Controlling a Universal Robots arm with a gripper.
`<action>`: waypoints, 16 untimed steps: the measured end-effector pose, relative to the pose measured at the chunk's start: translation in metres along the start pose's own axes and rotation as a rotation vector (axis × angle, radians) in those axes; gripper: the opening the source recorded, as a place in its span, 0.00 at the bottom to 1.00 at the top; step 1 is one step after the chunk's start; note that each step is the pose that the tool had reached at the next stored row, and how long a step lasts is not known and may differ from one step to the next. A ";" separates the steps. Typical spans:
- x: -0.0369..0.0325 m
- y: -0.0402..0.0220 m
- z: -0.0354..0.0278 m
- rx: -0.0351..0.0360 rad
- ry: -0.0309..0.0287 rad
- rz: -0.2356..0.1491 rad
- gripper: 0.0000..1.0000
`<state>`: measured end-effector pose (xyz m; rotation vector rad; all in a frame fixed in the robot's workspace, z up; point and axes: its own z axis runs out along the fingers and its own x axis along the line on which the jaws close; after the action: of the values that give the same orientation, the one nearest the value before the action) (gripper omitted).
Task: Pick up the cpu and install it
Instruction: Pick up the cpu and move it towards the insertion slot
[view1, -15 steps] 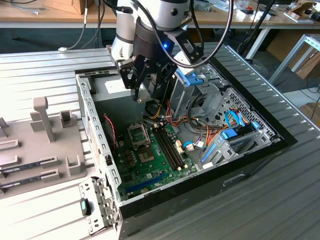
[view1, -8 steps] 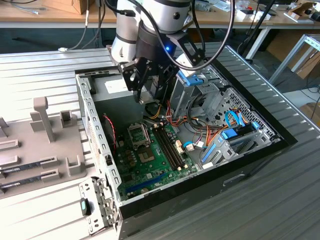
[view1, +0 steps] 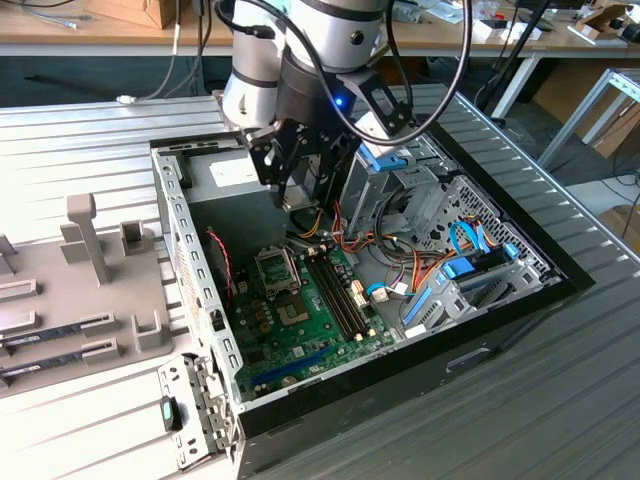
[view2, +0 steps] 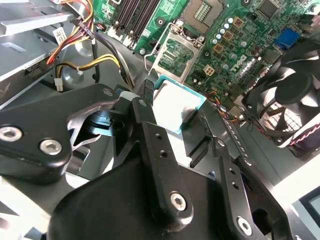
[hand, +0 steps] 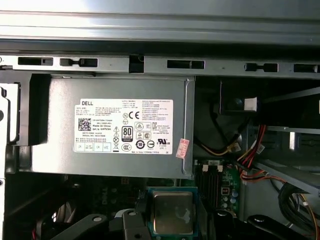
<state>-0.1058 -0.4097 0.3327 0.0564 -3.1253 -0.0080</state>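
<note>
Silvery metal cpu (view2: 172, 107) with a thin green rim, clamped between the two black fingers (view2: 148, 92) of the pincer (view1: 298, 196), which is closed onto its opposite edges. The pincer hangs inside the open computer case (view1: 190, 250), above the green motherboard (view1: 300, 310); the chip is held in the air, apart from the open socket (view2: 175, 52) on that board and near the grey power supply (hand: 110, 125)

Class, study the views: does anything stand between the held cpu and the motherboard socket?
Nothing visible does. The tool, shut on the cpu, hangs over the motherboard; in the second wrist view the socket lies in plain sight beyond it.
</note>
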 end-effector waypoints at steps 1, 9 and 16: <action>-0.0005 0.0000 0.0005 0.0004 0.0000 0.000 0.47; -0.0053 -0.0004 0.0053 0.0051 0.0002 0.000 0.47; -0.0086 -0.0007 0.0087 0.0087 0.0003 0.000 0.47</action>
<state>-0.0973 -0.4101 0.3238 0.0563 -3.1251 0.0056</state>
